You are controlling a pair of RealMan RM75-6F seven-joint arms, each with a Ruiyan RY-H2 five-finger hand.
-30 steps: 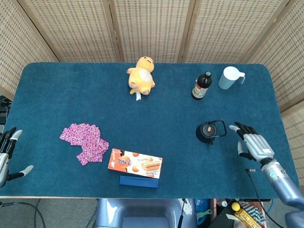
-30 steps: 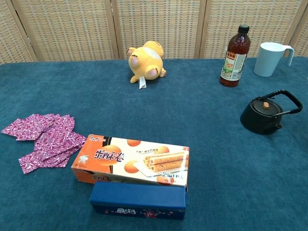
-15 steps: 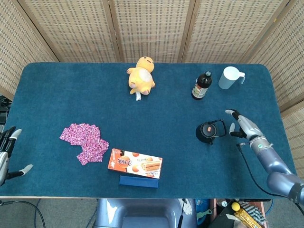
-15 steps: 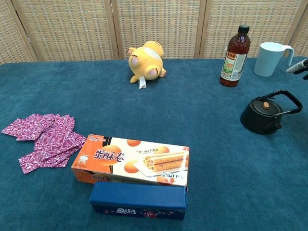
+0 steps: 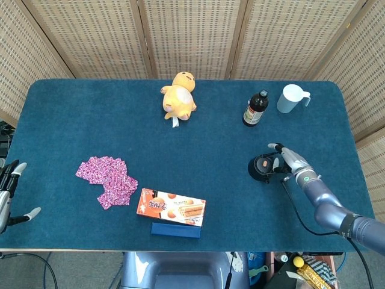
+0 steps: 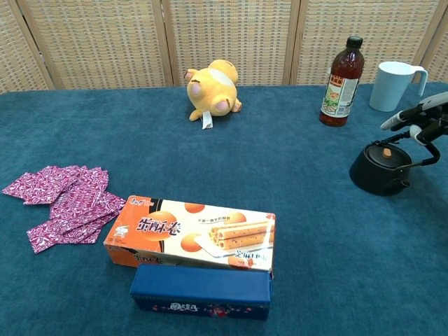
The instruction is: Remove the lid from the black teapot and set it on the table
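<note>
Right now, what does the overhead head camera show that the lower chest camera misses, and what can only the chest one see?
Only the head view shows the robot's left hand, open beside the table's edge, and the right forearm.

Only the chest view shows the tan knob of the lid from the side.

Both share the black teapot, the right hand open beside it, the yellow plush toy, the dark bottle and the pale blue mug.

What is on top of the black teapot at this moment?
The lid with its small orange knob sits on the black teapot. The right hand hovers open beside the handle. The teapot's inside is covered by the lid.
</note>
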